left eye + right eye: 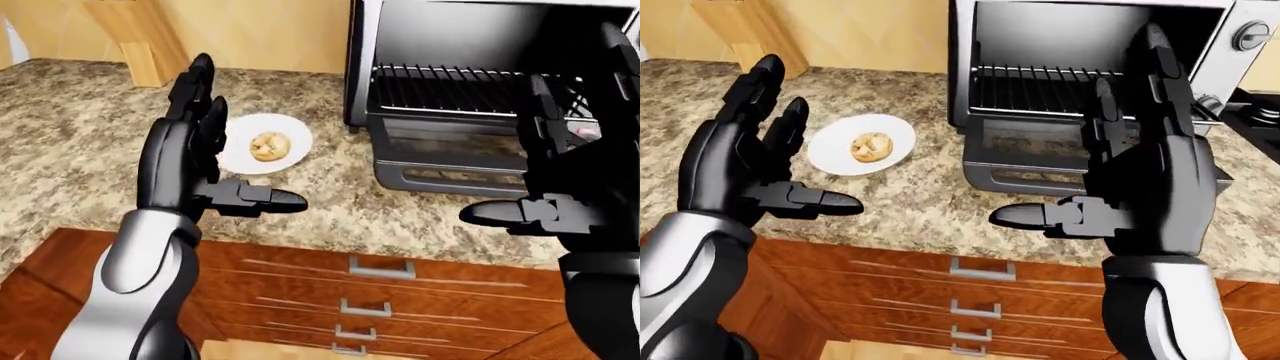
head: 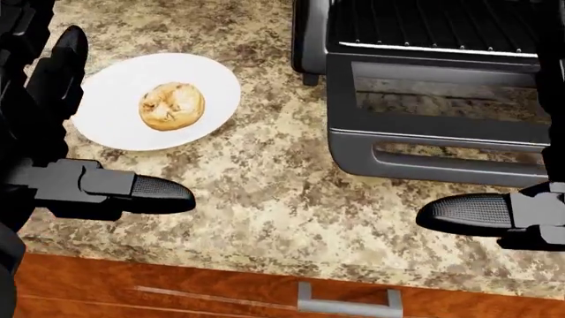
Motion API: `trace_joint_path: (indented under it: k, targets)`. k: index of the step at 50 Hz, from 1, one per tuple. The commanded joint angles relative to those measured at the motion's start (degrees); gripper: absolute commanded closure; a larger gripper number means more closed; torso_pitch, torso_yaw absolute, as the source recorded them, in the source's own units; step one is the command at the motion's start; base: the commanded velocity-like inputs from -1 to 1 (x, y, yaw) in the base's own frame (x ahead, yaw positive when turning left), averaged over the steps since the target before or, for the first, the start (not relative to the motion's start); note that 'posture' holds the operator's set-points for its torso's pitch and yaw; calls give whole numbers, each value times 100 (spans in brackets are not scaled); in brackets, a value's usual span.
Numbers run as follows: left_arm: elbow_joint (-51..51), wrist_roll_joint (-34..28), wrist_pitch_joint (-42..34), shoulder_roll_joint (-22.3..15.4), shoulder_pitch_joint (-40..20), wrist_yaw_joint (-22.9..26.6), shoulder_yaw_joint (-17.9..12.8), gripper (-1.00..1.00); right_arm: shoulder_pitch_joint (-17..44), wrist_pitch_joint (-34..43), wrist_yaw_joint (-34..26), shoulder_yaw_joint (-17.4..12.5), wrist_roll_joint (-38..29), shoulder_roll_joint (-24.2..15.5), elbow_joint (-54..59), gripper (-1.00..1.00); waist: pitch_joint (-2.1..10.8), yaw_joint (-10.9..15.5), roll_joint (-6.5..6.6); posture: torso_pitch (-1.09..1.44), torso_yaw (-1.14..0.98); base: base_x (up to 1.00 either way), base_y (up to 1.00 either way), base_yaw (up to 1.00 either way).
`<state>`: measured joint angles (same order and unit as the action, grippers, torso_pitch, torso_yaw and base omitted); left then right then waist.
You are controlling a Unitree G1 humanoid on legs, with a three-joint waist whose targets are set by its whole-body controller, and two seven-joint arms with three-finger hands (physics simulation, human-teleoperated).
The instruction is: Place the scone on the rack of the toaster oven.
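Note:
The scone [image 2: 172, 106], round and golden-brown, lies on a white plate [image 2: 106, 116] on the speckled granite counter [image 2: 273, 199]. To its right stands the dark toaster oven [image 1: 1080, 45] with its door [image 2: 442, 129] folded down and the wire rack [image 1: 1040, 88] bare inside. My left hand [image 1: 805, 142] is held up open just left of the plate, thumb pointing right. In the right-eye view my right hand [image 1: 1070, 135] is raised open and covers part of the oven's mouth. Neither hand touches anything.
A wooden knife block [image 1: 140, 37] stands against the wall at the upper left of the left-eye view. Wooden drawers with metal handles [image 1: 975, 268] run under the counter edge. A round knob [image 1: 1250, 35] sits on the oven's right side.

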<state>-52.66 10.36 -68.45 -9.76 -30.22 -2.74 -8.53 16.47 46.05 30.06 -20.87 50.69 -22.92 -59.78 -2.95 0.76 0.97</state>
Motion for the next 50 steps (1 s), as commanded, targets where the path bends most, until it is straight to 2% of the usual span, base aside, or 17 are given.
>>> trace_joint_path:
  k: [1, 3, 5, 7, 8, 9, 12, 15, 17, 19, 20, 24, 27, 40, 41, 47, 50]
  targets:
    - [-62, 30, 100, 2, -111, 18, -11, -100, 26, -299, 25, -43, -17, -93, -22, -100, 27, -8, -12, 0, 0, 0, 0, 0]
    - [-66, 32, 100, -7, -114, 21, -10, -100, 12, -328, 71, -53, -7, -133, -22, -100, -26, 10, -173, 0, 0, 0, 0, 0]
    - [-89, 59, 28, -18, -174, 21, -53, -100, 29, -326, 147, -109, 126, -150, -22, -100, 61, -5, -526, 0, 0, 0, 0, 0]
    - [-94, 95, -1, -40, -209, 27, -103, -100, 36, -312, 213, -119, 147, -135, -22, -100, 156, -227, -169, 0, 0, 0, -22, -46]
    - [-93, 114, -14, -59, -223, 32, -133, -100, 36, -329, 222, -111, 161, -143, -22, -100, 179, -200, -379, 0, 0, 0, 0, -100]
    - [-98, 137, -39, -89, -248, 40, -173, -100, 50, -335, 250, -95, 175, -159, -22, -100, 157, -133, -463, 0, 0, 0, 0, -100]
    - [-204, 295, -309, -137, -445, 21, -390, -100, 103, -445, 414, -99, 353, -300, -22, -100, 185, -258, -371, 0, 0, 0, 0, -100]
    - [-213, 448, -356, -207, -487, -40, -514, -100, 162, -576, 573, -166, 490, -459, -22, -100, -53, -155, -244, 0, 0, 0, 0, -22]
    - [-264, 546, -428, -246, -518, -97, -558, -100, 179, -649, 667, -170, 562, -560, -22, -100, -62, -114, -74, 0, 0, 0, 0, 0]
    - [-257, 612, -379, -289, -470, -130, -575, -100, 174, -695, 714, -204, 604, -578, -22, -100, 104, -39, 297, 0, 0, 0, 0, 0]
    - [-249, 644, -360, -310, -449, -143, -592, -100, 184, -720, 746, -222, 645, -605, -22, -100, -27, -14, 95, 0, 0, 0, 0, 0]
    - [-276, 794, -431, -380, -502, -233, -658, -100, 178, -801, 826, -206, 713, -689, -22, -100, 113, -27, -100, 0, 0, 0, 0, 0]
    - [-262, 871, -441, -417, -535, -304, -639, -100, 148, -819, 823, -234, 714, -680, -22, -100, 101, 19, -393, 0, 0, 0, 0, 0]
    - [-310, 891, -479, -468, -519, -365, -539, -100, 129, -458, 591, -311, 389, -329, -22, -100, 130, -14, -281, 0, 0, 0, 0, 0]
    - [-299, 884, -452, -470, -501, -358, -532, -100, 133, -449, 593, -307, 388, -338, -22, -100, 247, -19, -264, 0, 0, 5, -9, 0]
    - [-237, 829, -329, -469, -415, -322, -506, -100, 128, -450, 601, -340, 430, -359, -22, -100, 9, 38, -137, 0, 0, 20, -11, 0]
    - [-209, 814, -283, -471, -402, -299, -502, -100, 173, -467, 649, -285, 419, -375, -22, -100, -6, 42, -224, 0, 0, 20, -8, 0]
